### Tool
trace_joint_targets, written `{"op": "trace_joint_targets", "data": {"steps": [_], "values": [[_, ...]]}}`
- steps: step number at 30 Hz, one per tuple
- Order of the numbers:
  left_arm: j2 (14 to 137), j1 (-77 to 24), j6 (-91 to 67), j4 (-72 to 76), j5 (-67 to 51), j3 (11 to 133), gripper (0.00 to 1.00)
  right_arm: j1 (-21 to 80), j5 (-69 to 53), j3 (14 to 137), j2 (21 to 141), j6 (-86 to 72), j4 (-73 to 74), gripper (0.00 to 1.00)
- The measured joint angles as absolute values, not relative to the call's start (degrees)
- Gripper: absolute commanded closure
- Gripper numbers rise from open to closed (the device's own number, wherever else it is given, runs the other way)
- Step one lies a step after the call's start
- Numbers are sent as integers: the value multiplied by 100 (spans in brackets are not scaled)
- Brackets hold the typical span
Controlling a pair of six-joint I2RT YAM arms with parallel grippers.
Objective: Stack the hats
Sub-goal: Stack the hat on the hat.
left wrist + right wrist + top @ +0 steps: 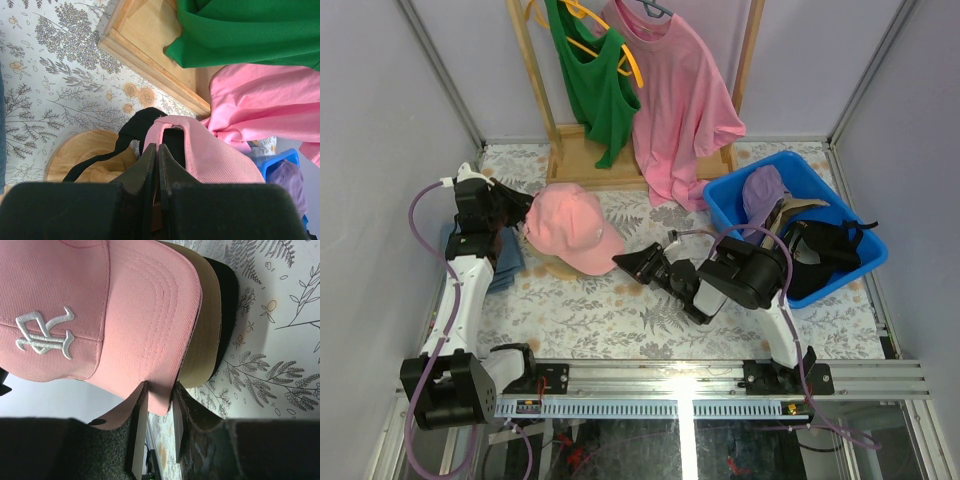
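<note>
A pink hat (570, 225) tops a pile on the round wooden stand (75, 150), over a tan hat (207, 325) and a black hat (227, 295). At its rear my left gripper (525, 215) is shut, with a sliver of the pink back edge (170, 125) pinched between the fingers. My right gripper (620, 262) has its jaws on both faces of the pink brim (160, 365), touching it. A lavender hat (763, 190) and another black hat (825, 255) lie in the blue bin (790, 158). Under the left arm a folded blue cloth (507, 255) rests on the table.
A wooden clothes rack (580, 160) stands at the back with a green tank top (595, 85) and a pink T-shirt (675, 100) hanging low over the table. The bin fills the right side. Grey walls close in the sides.
</note>
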State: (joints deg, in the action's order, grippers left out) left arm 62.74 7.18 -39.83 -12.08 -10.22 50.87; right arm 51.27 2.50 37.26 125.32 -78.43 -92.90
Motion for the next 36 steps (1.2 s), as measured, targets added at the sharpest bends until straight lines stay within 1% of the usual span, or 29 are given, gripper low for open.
{"op": "trace_joint_targets", "data": {"steps": [7, 16, 23, 30, 36], "values": [[6272, 718, -3983, -1210, -1022, 5085, 100, 5129, 244, 3577, 12322, -7782, -9242, 92], [6198, 716, -3990, -1262, -978, 5087, 100, 5146, 235, 3376, 11994, -7699, -9185, 92], [5900, 716, -4088, -1520, -644, 5087, 100, 5223, 237, 3216, 11725, -7651, -9188, 92], [5749, 716, -4130, -1769, -357, 5107, 100, 5317, 235, 3201, 11754, -7679, -9209, 92], [5752, 714, -4128, -1804, -276, 5107, 100, 5332, 242, 3260, 12127, -7876, -9354, 95]]}}
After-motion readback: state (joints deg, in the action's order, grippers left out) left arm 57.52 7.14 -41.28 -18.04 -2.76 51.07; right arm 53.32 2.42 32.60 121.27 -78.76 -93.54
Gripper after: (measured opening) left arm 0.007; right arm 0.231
